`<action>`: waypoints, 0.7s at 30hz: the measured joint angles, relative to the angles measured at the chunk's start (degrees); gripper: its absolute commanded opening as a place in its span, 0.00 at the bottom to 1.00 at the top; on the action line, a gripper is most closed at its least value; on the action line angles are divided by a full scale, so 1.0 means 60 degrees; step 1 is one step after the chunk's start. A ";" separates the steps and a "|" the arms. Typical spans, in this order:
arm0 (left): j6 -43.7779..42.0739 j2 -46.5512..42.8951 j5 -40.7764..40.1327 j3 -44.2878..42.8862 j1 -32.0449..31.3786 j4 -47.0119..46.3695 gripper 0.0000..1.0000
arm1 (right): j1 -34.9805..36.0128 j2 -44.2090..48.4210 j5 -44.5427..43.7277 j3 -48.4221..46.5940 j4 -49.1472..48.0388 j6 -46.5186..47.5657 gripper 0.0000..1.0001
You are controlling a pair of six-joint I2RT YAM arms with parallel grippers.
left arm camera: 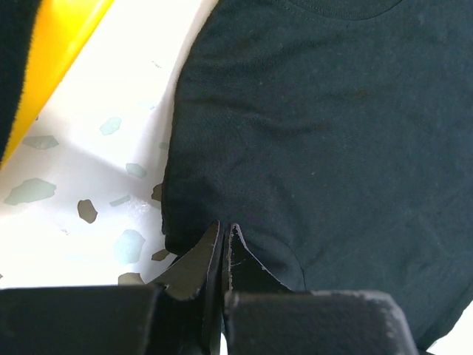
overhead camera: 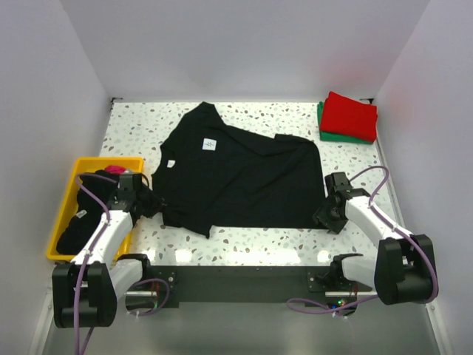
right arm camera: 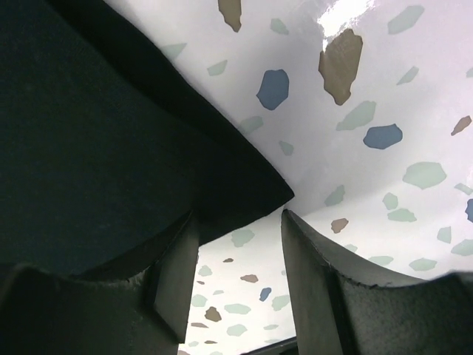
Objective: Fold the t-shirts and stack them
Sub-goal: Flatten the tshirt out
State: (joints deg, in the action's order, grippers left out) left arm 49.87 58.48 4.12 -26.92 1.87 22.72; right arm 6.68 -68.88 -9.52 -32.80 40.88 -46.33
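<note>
The black t-shirt [overhead camera: 244,177] lies spread on the table with its white neck label [overhead camera: 211,144] facing up. My left gripper [overhead camera: 154,204] is at the shirt's near-left edge, and in the left wrist view its jaws [left arm camera: 224,226] are shut with the tips pinching the black cloth [left arm camera: 318,126]. My right gripper [overhead camera: 326,214] is open at the shirt's near-right corner. In the right wrist view that corner [right arm camera: 244,188] sits just above the gap between the fingers [right arm camera: 240,222]. A folded red shirt [overhead camera: 350,113] lies on a folded green one [overhead camera: 330,134] at the back right.
A yellow bin [overhead camera: 68,200] stands at the left and holds dark cloth [overhead camera: 83,222] and a pink shirt [overhead camera: 114,169]. Its wall shows in the left wrist view [left arm camera: 59,44]. White walls close the table in on three sides.
</note>
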 measured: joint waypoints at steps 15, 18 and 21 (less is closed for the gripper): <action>-0.0106 -0.0233 0.0004 -0.0018 0.0000 0.0033 0.00 | -0.0062 0.0029 -0.0426 -0.0051 -0.1107 0.0503 0.00; -0.0215 -0.0492 0.0040 -0.0255 0.0000 0.0127 0.00 | -0.0062 0.0091 -0.0091 -0.0448 -0.1115 0.0780 0.00; -0.0262 -0.0827 0.0091 -0.0947 0.0000 0.0364 0.00 | -0.0062 0.0331 0.0328 -0.1140 -0.1115 0.1038 0.00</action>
State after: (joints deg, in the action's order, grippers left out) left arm 48.29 53.52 4.67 -32.60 1.87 24.91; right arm 6.31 -66.89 -7.55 -39.64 34.20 -40.10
